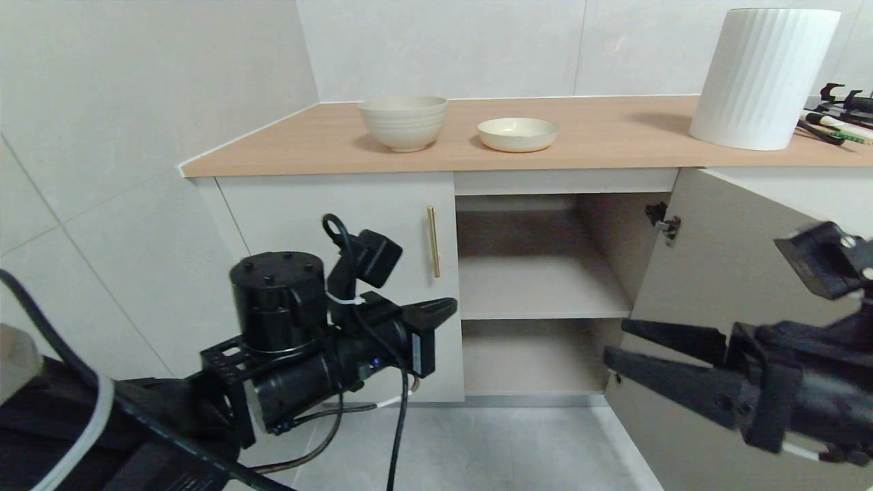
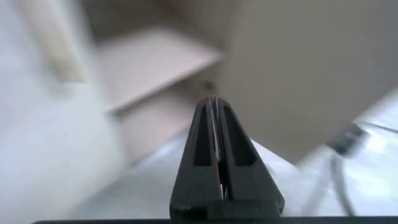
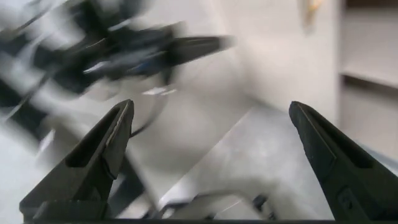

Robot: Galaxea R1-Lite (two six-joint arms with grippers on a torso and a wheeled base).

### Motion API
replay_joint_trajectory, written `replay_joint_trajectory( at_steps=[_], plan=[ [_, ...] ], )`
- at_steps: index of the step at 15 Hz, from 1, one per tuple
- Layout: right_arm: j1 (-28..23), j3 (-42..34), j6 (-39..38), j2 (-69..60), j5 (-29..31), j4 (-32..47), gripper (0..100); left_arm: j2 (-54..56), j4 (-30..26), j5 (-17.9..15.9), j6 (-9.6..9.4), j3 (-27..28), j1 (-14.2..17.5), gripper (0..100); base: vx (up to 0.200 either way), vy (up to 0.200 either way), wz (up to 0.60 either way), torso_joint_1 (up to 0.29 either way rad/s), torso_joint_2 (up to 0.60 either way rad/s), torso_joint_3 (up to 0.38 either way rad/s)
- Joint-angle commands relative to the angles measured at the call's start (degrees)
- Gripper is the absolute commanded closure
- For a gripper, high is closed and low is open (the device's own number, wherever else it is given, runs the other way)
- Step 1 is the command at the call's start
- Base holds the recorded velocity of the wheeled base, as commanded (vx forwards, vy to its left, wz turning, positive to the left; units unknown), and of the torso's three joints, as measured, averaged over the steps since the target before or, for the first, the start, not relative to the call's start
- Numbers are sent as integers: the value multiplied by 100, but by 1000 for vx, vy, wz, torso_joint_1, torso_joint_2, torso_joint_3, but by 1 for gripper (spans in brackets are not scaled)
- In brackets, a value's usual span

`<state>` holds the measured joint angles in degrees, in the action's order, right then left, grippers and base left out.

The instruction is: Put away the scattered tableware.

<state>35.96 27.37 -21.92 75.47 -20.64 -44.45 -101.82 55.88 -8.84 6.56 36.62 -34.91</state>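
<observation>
Wooden table (image 1: 614, 136), tiled corner: one bowl (image 1: 402, 121), one shallow dish (image 1: 518, 134), one ribbed white cylinder (image 1: 764, 75). Open cabinet (image 1: 566, 181) beneath, two shelves (image 1: 539, 293). Left pincer (image 2: 213, 101) closed; right pincer (image 1: 615, 341) spread.

Wooden countertop (image 1: 614, 140), deep bowl (image 1: 402, 121), shallow dish (image 1: 518, 134) beside it, white ribbed cylinder (image 1: 764, 75), pens (image 1: 840, 125) far right
</observation>
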Motion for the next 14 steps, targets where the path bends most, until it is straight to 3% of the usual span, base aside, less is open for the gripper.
replay_joint_trajectory(
  at_steps=[1, 2, 3, 4, 5, 7, 8, 9, 11, 12, 14],
  plan=[
    [-265, 1007, 3, 1145, 157, 411, 0, 566, 2, 14, -85, -243, 450, 100, 0, 0, 0, 0, 0, 0],
    [-599, 1693, 47, 1673, 455, 1035, 0, 848, -42, 5, -58, -357, 732, 100, 0, 0, 0, 0, 0, 0],
    [-626, 1746, 65, 1708, 491, 1096, 0, 874, -51, 5, -49, -366, 767, 100, 0, 0, 0, 0, 0, 0],
    [-775, 2378, 434, 1971, 921, 1703, 0, 1208, -148, -39, 100, -445, 1206, 100, 0, 0, 0, 0, 0, 0],
    [-757, 2704, 592, 2077, 1326, 1905, 0, 1322, -262, -74, 241, -419, 1373, 100, 0, 0, 0, 0, 0, 0],
    [-582, 3169, 671, 2217, 1827, 2221, 0, 1428, -464, -224, 293, -349, 1558, 100, 0, 0, 0, 0, 0, 0],
    [-423, 3442, 654, 2130, 2240, 2748, 0, 1507, -701, -417, 302, -269, 1628, 100, 0, 0, 0, 0, 0, 0],
    [-362, 3266, 610, 1910, 2389, 2828, 0, 1507, -798, -443, 302, -208, 1628, 0, 0, 0, 0, 0, 0, 0],
    [-335, 2923, 636, 1655, 2433, 2801, 0, 1463, -833, -443, 399, -76, 1672, 0, 0, 0, 0, 0, 0, 0],
    [-309, 2906, 636, 1435, 2433, 2845, 0, 1516, -816, -452, 645, -50, 1672, 0, 0, 0, 0, 0, 0, 0],
    [-309, 2932, 636, 1286, 2415, 3012, 0, 1595, -798, -435, 706, -6, 1707, 0, 0, 0, 0, 0, 0, 0]
  ],
)
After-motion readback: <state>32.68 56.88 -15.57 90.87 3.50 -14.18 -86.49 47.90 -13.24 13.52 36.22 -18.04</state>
